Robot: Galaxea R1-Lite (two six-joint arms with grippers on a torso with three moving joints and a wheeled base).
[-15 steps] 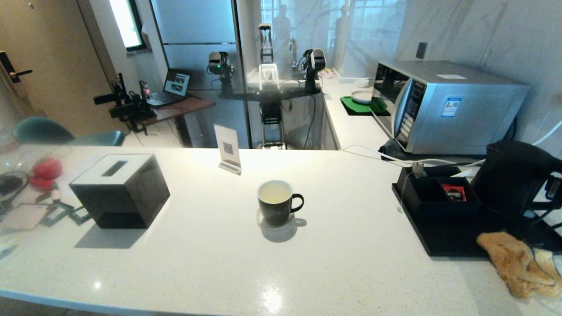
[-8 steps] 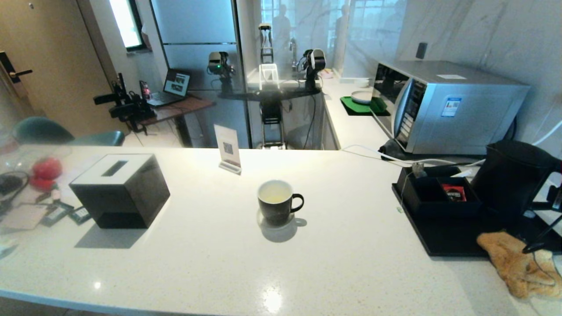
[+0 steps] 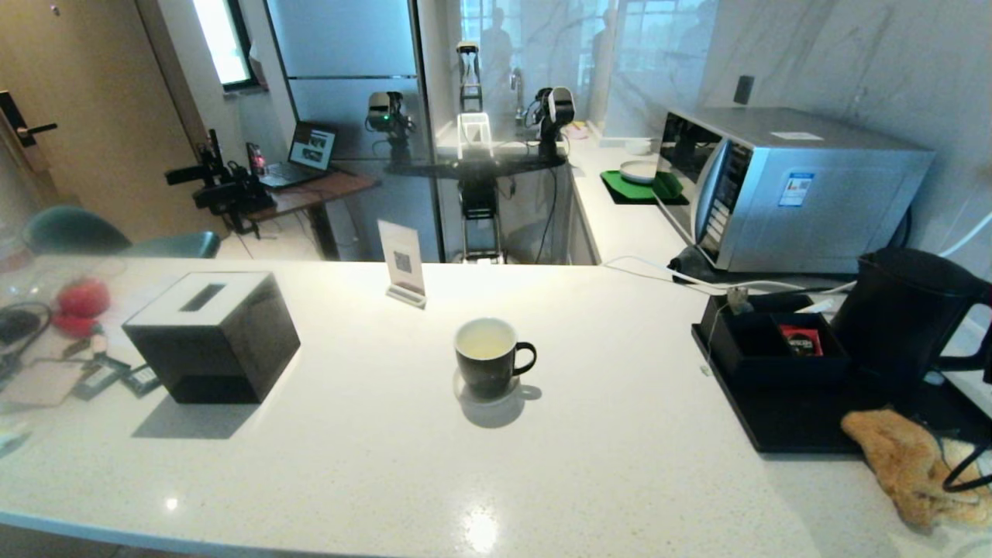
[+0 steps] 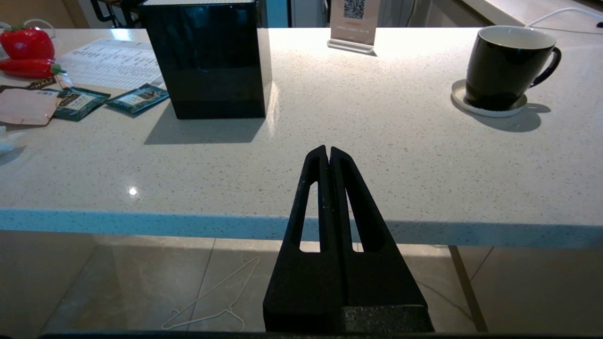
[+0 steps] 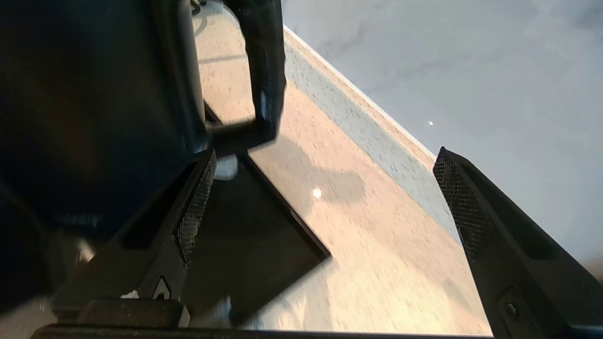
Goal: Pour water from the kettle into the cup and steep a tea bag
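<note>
**Two grippers, nothing held**

One cup sits on a small white coaster in the middle of the white table. It is black outside and white inside, and its handle points to the right of the head view. There is pale liquid in it.

The kettle stands at the far right of the head view, on a black tray. It is big and black, and its loop handle points to the right edge. Just left of it on the tray is a black holder with a red packet inside. A tan cloth lies at the lower right, partly on the tray.

The right gripper is only partly in sight at the right edge of the head view. In the right wrist view it is spread wide with nothing between its fingers. One finger is close beside the kettle's body, just under the bottom of the handle. The other is well away, over the bare table.

The left gripper is seen only in the left wrist view. It is closed tight and empty, and it hangs low in front of the table's near edge.

A black box sits at the left of the table. A small sign stands behind the cup. A silver microwave is at the upper right.
</note>
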